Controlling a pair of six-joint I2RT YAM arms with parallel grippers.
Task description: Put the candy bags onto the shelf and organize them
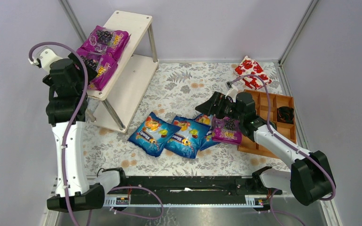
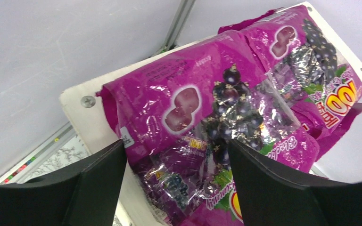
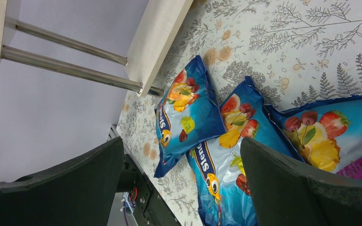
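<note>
Looking first at the shelf (image 1: 133,21), we find two candy bags on its upper board: the rear purple bag (image 1: 107,38) and the front purple bag (image 1: 100,69). They overlap each other, and the front one reaches toward the board's near end. The brown tray (image 1: 269,102) at the right of the table (image 1: 179,89) holds a small dark object (image 1: 285,114) in one right-hand compartment; we cannot tell what it is. The third purple bag (image 1: 227,130) lies on the table with its right end over the tray's left rim. Beside it lie the left blue bag (image 1: 152,134), the middle blue bag (image 1: 185,137) and the right blue bag (image 1: 203,120), overlapping in a row, the last partly under the third purple bag. A red-and-white package (image 1: 251,71) lies behind the tray.

The left pincer (image 2: 176,188) stands spread over the front purple bag, one finger on each side. It is released, and we cannot tell whether the fingers (image 2: 99,183) touch the wrapper. The right pincer (image 3: 181,183) hangs wide apart above the blue bags, gripping nothing.
</note>
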